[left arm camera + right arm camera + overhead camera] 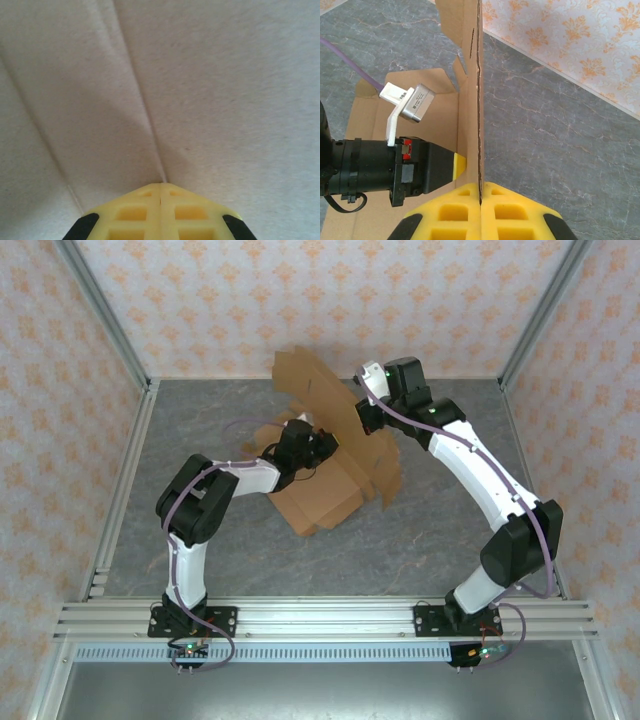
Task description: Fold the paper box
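Right claw [480,189] is pressed together, pinching an upright flap of the paper box [322,498], which sits on the worktop [440,530], flap toward 12 o'clock. Left claw [160,187], pressed together, butts the panel. Light, stiff cardboard likely bends at creases; edge holds suit.

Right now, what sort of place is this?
Probably a robot test cell rather than a home: patterned wall panels enclose a grey stone-look table, metal framing rails run along its near edge, and a left arm and right arm bolted there handle a paper box.
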